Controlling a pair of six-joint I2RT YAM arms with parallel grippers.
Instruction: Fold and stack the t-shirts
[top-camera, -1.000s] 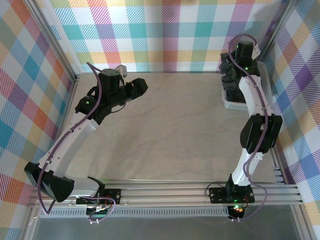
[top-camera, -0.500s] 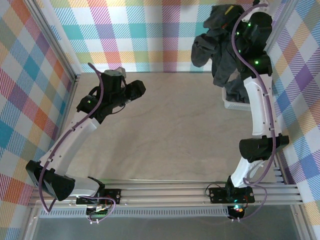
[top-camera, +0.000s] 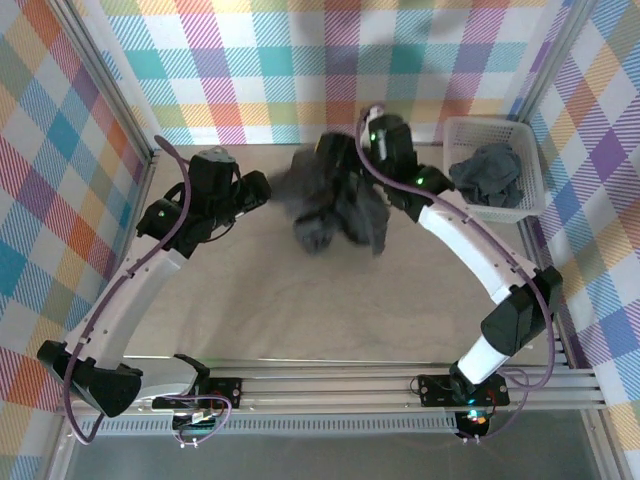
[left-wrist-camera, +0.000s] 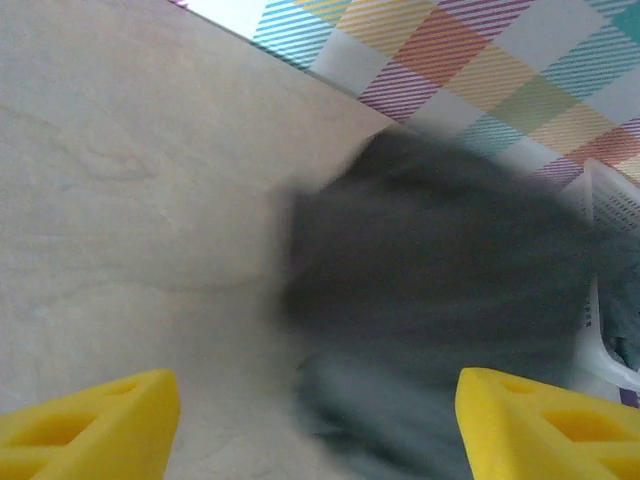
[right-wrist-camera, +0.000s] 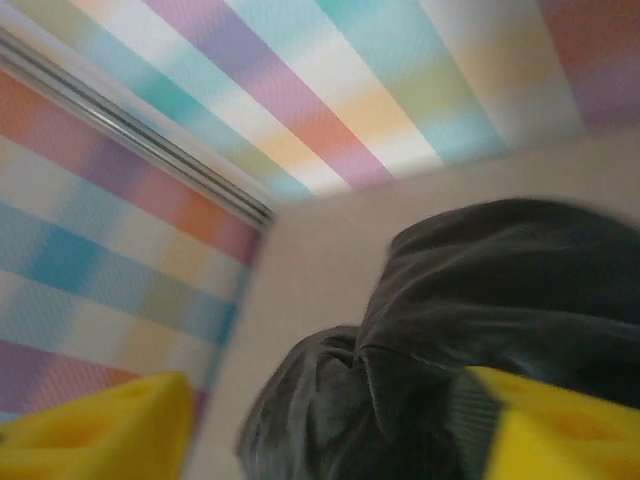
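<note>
Though blurry, dark grey crumpled t-shirt

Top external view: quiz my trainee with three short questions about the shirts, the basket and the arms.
1. True or false: the white basket is empty.
2. The left gripper is: A) open, gripping nothing; B) shut on cloth; C) inside the basket.
3. Which arm reaches over to the blurred t-shirt at mid-table?
Key: 1 false, a dark t-shirt lies in the basket; 2 A; 3 the right arm.
</note>
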